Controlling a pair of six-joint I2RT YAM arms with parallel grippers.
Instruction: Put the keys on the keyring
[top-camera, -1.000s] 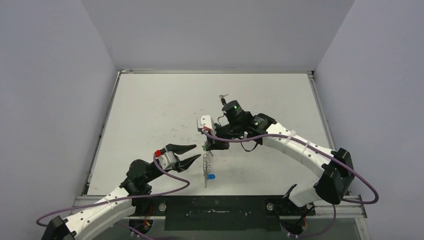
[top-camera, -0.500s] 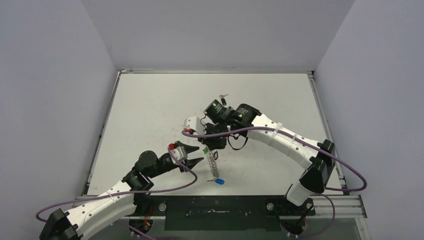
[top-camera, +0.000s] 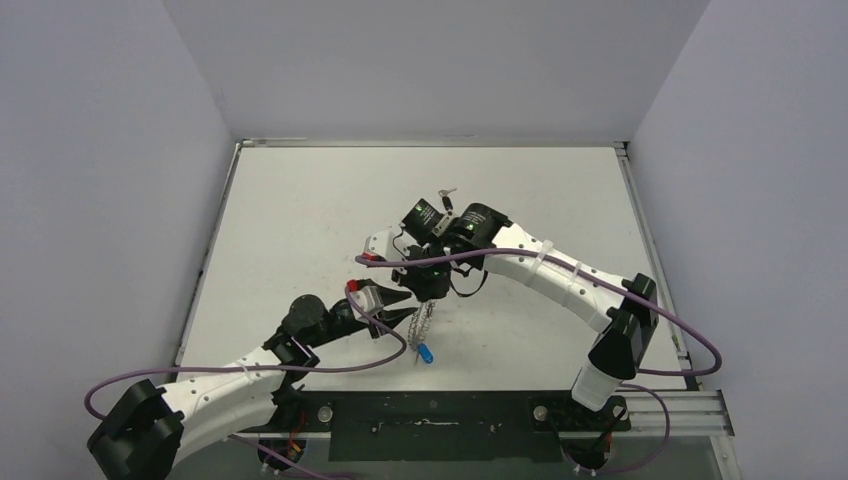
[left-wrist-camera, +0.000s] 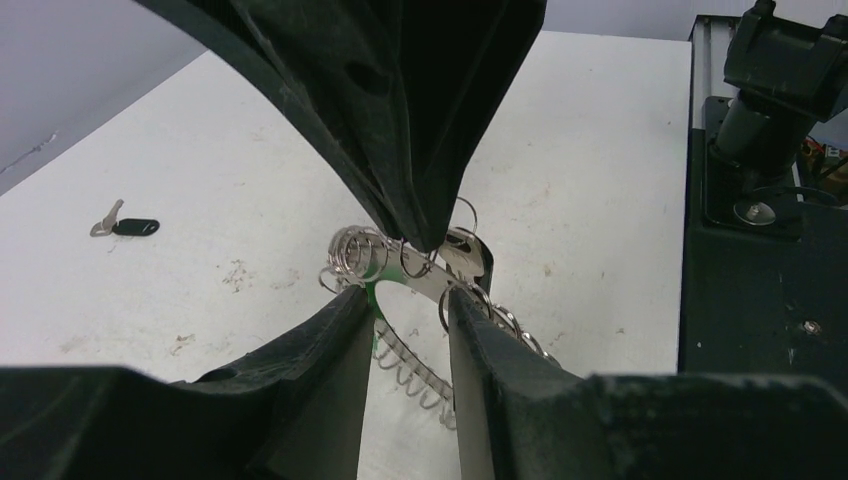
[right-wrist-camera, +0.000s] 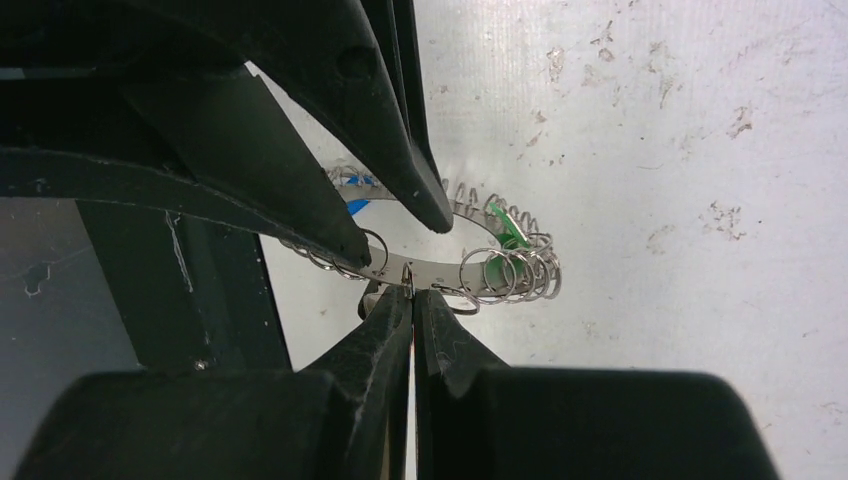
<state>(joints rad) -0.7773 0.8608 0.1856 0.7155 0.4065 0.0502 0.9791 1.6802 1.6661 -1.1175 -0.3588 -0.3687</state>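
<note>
the right gripper (right-wrist-camera: 411, 292) has its jaws pressed together on one of the keyring's small wire loops, pinching it at the very tips. the right wrist view shows no gap between them. the left gripper (left-wrist-camera: 405, 310) has its jaws narrowly apart, both fingers pointing at the ring, just beside the right gripper's tips. its fingers (left-wrist-camera: 320, 350) overlap the ring's small wire loops in the left wrist view. i cannot tell whether they press on the metal or stop short of it, because the right gripper's black body covers the top of the ring there.

the keyring is held between the two grippers over the table (top-camera: 300, 220), near its front middle. in the top view it shows edge-on as a thin looped strip, with its upper part hidden behind both grippers. a green-headed key (right-wrist-camera: 505, 222) sits among the loops on the ring, half buried in them. a blue-headed key (top-camera: 426, 352) shows at the ring's lower end in the top view. in the right wrist view only a blue sliver of it peeks out behind the left fingers, and whether it touches the table is unclear.

one black-headed key (left-wrist-camera: 128, 227) lies flat on the table, well apart from the ring. in the top view it is a tiny speck just beyond the right arm's wrist, too small to make out in detail.
</note>
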